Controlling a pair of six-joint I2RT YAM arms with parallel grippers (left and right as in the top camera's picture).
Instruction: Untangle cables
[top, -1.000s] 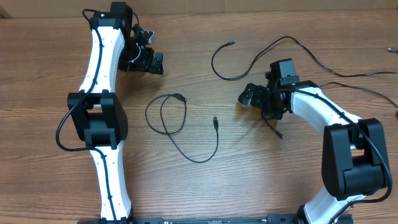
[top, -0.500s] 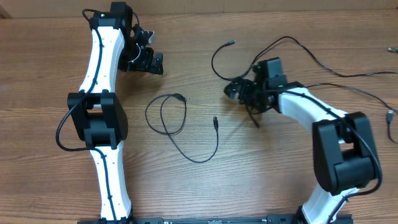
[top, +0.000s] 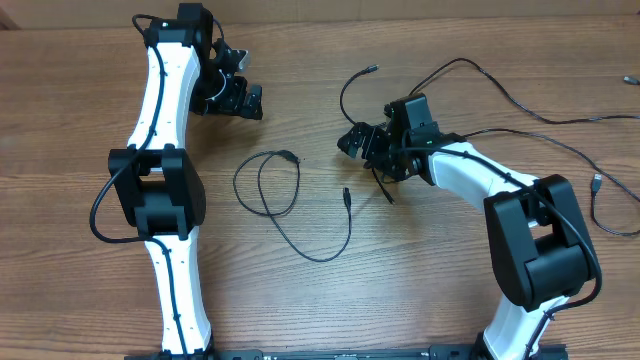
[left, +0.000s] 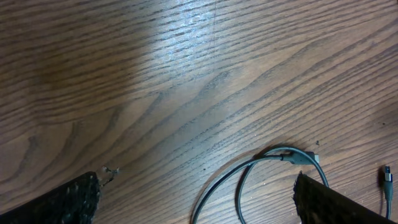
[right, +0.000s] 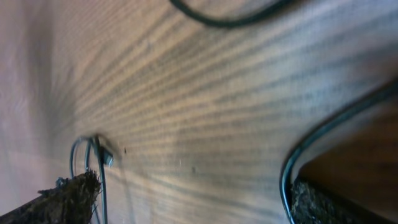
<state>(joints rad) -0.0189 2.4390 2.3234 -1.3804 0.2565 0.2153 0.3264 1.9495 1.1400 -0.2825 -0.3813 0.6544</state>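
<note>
One thin black cable (top: 237, 185) lies in a loose loop at the table's middle, its plug end (top: 346, 196) to the right. A second cable (top: 343, 102) curves from its plug (top: 372, 70) past my right gripper (top: 358, 142) and off to the right. That gripper is open, low over the wood, and a cable strand (right: 292, 167) runs just inside its right fingertip (right: 329, 205). My left gripper (top: 243, 82) hangs open at the back left, holding nothing. In the left wrist view the looped cable (left: 273, 154) lies ahead of the open left gripper (left: 202, 205).
A third thin cable, with its plug (top: 597, 183), trails over the right side of the wooden table (top: 430, 280). The right arm's white links (top: 470, 175) stretch from the front right corner towards the middle. The left arm (top: 160, 120) stands along the left side.
My right arm has swung left, carrying its open gripper towards the table's middle. The cable on the far right has shifted. The left arm has not moved.
</note>
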